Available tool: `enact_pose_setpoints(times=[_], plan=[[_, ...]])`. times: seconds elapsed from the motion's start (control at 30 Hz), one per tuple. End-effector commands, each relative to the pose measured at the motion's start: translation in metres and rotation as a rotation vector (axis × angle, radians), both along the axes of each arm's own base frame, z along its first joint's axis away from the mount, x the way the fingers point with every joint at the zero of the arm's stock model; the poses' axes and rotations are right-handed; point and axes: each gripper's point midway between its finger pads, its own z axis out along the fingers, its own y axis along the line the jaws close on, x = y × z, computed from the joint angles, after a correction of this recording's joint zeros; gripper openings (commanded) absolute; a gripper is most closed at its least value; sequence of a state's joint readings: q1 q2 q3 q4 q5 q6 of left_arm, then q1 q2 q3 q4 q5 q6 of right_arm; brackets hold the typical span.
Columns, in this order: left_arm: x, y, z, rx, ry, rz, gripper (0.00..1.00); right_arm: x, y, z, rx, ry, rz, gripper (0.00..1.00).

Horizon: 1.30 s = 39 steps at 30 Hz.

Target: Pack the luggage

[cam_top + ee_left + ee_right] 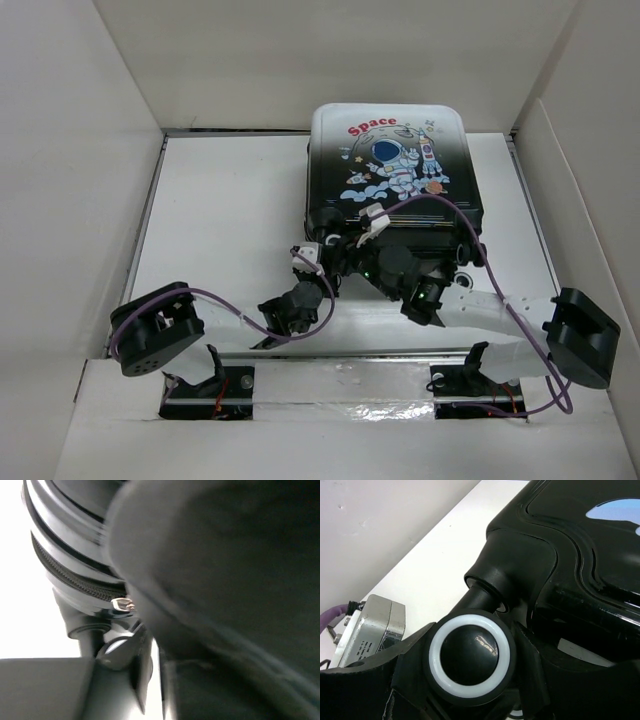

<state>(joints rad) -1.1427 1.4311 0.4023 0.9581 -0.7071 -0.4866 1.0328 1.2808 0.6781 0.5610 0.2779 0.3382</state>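
Observation:
The luggage (392,160) lies flat and closed at the back middle of the table, astronaut and red "Space" side up. Both grippers are at its near edge by the wheels. My right gripper (368,262) is shut on a black wheel with a white ring (469,656), one finger on each side. My left gripper (306,262) is at the near left corner. In the left wrist view its fingers (45,690) are almost shut beside another wheel (122,655), with a thin gap between them. A silver zip pull (122,604) hangs from the closed zip just above.
White cardboard walls (80,150) enclose the table on the left, back and right. A raised white ledge with a taped strip (330,385) runs along the near edge by the arm bases. A purple cable (480,240) loops over the luggage's near right corner.

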Motion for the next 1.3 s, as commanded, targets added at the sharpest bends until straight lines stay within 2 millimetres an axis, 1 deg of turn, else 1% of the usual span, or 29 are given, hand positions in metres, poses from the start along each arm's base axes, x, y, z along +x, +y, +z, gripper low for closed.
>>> enact_pose_setpoints(times=[0.0,0.03,0.07,0.1,0.13,0.17,0.2,0.27,0.3,0.33,0.37,0.43,0.47,0.5,0.53,0.57,0.63,0.7,0.73,0.8,0.83,0.9,0.93,1.0,1.03,1.1,1.17,1.2,1.27], plan=[[0.043,0.029,0.039,-0.052,-0.076,0.187,0.01,-0.052,0.019,0.065,0.200,-0.079,0.223,0.00],[0.046,0.037,0.040,-0.052,-0.077,0.205,0.00,-0.053,0.017,0.066,0.204,-0.082,0.224,0.00],[0.045,0.038,0.040,-0.054,-0.079,0.206,0.00,-0.054,0.016,0.067,0.205,-0.083,0.229,0.00],[0.048,0.043,0.043,-0.060,-0.084,0.219,0.00,-0.055,0.015,0.063,0.196,-0.077,0.232,0.00],[0.048,0.049,0.043,-0.056,-0.088,0.228,0.00,-0.057,0.013,0.065,0.202,-0.081,0.232,0.00],[0.047,0.051,0.044,-0.053,-0.091,0.226,0.00,-0.057,0.012,0.064,0.201,-0.078,0.231,0.00],[0.046,0.052,0.043,-0.042,-0.090,0.222,0.00,-0.057,0.010,0.062,0.195,-0.076,0.229,0.00],[0.046,0.060,0.040,-0.023,-0.086,0.236,0.00,-0.059,0.005,0.061,0.191,-0.075,0.223,0.00],[0.047,0.067,0.034,-0.003,-0.074,0.251,0.00,-0.059,0.003,0.059,0.183,-0.071,0.221,0.00],[0.044,0.072,0.031,-0.001,-0.067,0.253,0.00,-0.060,0.001,0.057,0.180,-0.070,0.218,0.00],[0.046,0.081,0.028,-0.003,-0.059,0.274,0.00,-0.062,-0.003,0.056,0.178,-0.070,0.216,0.00],[0.044,0.094,0.023,-0.006,-0.044,0.291,0.00,-0.065,-0.007,0.050,0.162,-0.063,0.220,0.00],[0.043,0.096,0.021,-0.013,-0.036,0.280,0.00,-0.066,-0.009,0.044,0.147,-0.055,0.225,0.00],[0.042,0.097,0.028,-0.047,-0.046,0.268,0.00,-0.068,-0.012,0.042,0.138,-0.054,0.224,0.00],[0.037,0.095,0.027,-0.053,-0.048,0.232,0.00,-0.067,-0.014,0.041,0.135,-0.050,0.215,0.00],[0.031,0.079,0.032,-0.067,-0.065,0.127,0.00,-0.067,-0.018,0.039,0.141,-0.043,0.200,0.00],[0.018,0.056,0.037,-0.073,-0.079,-0.012,0.00,-0.062,-0.022,0.040,0.146,-0.047,0.180,0.00],[-0.007,0.024,0.036,-0.047,-0.085,-0.190,0.00,-0.061,-0.019,0.047,0.135,-0.059,0.187,0.00],[-0.014,0.014,0.031,-0.032,-0.072,-0.235,0.00,-0.058,-0.019,0.049,0.127,-0.064,0.181,0.00],[-0.027,0.005,0.022,-0.008,-0.050,-0.277,0.00,-0.056,-0.017,0.053,0.111,-0.075,0.181,0.00],[-0.036,-0.001,0.015,0.001,-0.040,-0.304,0.00,-0.053,-0.015,0.058,0.115,-0.080,0.174,0.00],[-0.040,-0.003,0.011,-0.002,-0.026,-0.304,0.00,-0.052,-0.013,0.062,0.116,-0.084,0.174,0.00],[-0.039,-0.003,0.009,-0.004,-0.020,-0.297,0.05,-0.052,-0.012,0.066,0.121,-0.089,0.179,0.00],[-0.039,-0.006,0.012,-0.026,-0.027,-0.299,0.25,-0.052,-0.009,0.068,0.124,-0.093,0.186,0.00],[-0.037,-0.009,0.014,-0.030,-0.027,-0.300,0.33,-0.053,-0.007,0.069,0.125,-0.094,0.194,0.00],[-0.039,-0.018,0.015,-0.017,-0.030,-0.340,0.34,-0.048,-0.004,0.068,0.121,-0.093,0.188,0.00],[-0.046,-0.029,0.013,-0.006,-0.024,-0.373,0.34,-0.047,-0.001,0.068,0.119,-0.092,0.194,0.00],[-0.051,-0.035,0.014,-0.003,-0.030,-0.394,0.30,-0.043,-0.001,0.066,0.115,-0.088,0.187,0.00],[-0.055,-0.039,0.006,0.014,-0.015,-0.408,0.20,-0.044,0.002,0.066,0.118,-0.087,0.197,0.00]])
